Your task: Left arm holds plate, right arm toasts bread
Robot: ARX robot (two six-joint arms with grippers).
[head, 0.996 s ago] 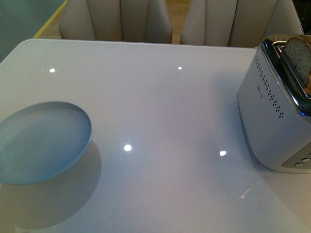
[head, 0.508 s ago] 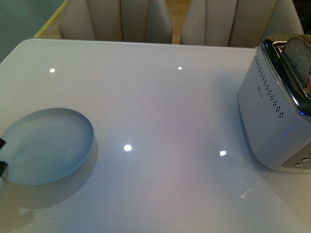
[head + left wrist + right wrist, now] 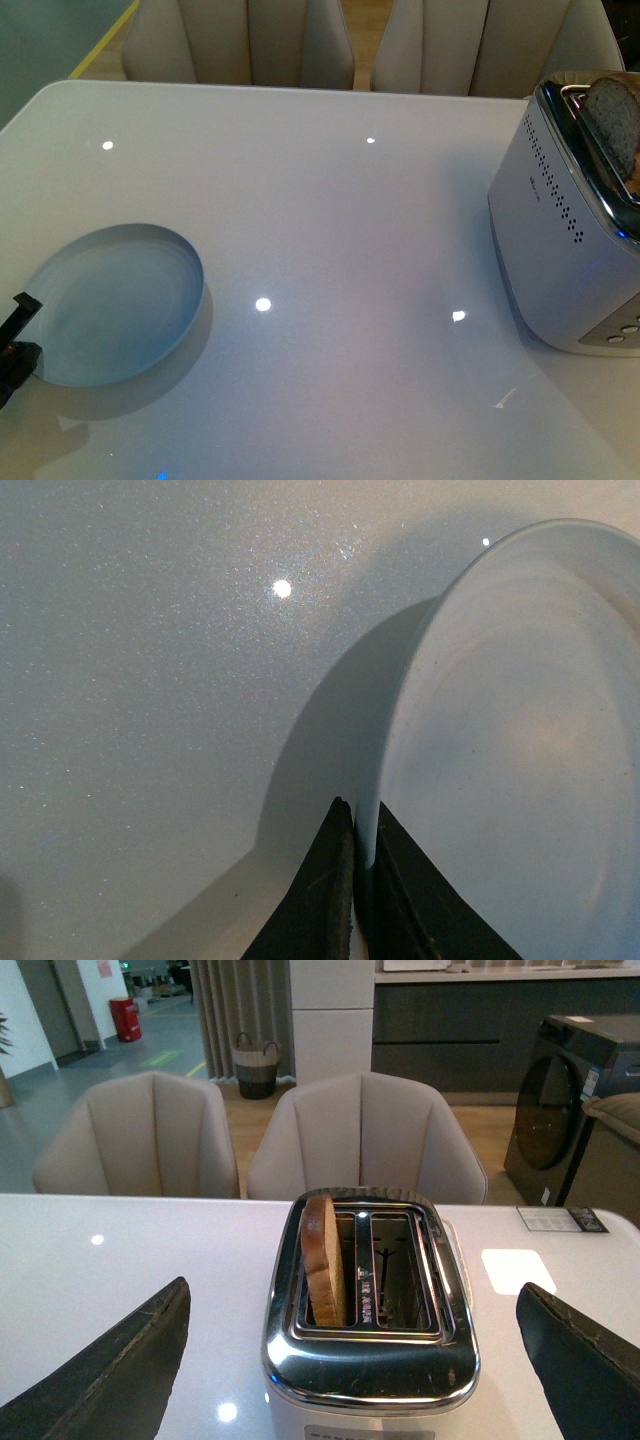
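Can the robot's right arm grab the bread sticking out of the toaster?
Probably yes. The right gripper is wide open and faces the toaster. The bread stands upright in one slot, its top above the rim, and nothing sits between them.

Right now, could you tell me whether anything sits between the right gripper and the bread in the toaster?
Nothing visible does. The right gripper is open, and the bread stands exposed in one slot of the toaster.

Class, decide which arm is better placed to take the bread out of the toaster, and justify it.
Right. Its pincer is open, facing the bread upright in the toaster; the left pincer is clamped on the plate rim.
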